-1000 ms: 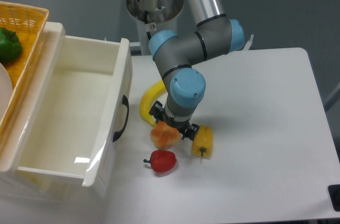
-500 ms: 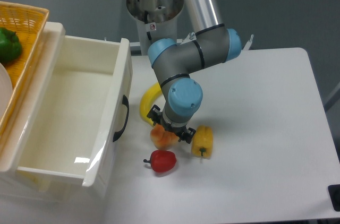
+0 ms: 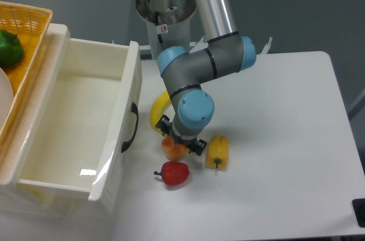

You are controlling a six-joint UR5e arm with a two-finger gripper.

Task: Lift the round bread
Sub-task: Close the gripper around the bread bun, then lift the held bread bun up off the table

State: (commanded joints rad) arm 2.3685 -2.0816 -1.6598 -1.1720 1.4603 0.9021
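Note:
The round bread (image 3: 173, 150) is a small orange-tan bun on the white table, just above the red pepper. My gripper (image 3: 180, 140) has come straight down onto it, one finger on each side, and the wrist covers most of the bun. Only the bun's lower left part shows. The fingers straddle it closely, but the frame does not show whether they press on it.
A red bell pepper (image 3: 174, 173) lies just in front of the bread and a yellow pepper (image 3: 217, 152) just to its right. A banana (image 3: 157, 109) curves behind the gripper. The white bin (image 3: 122, 121) stands at left, with a wicker basket (image 3: 25, 21) and a green pepper (image 3: 9, 48) beyond it.
The arm has lowered and shifted slightly left over the bread, so the wrist now hides more of the bun. Bread and peppers lie where they were.

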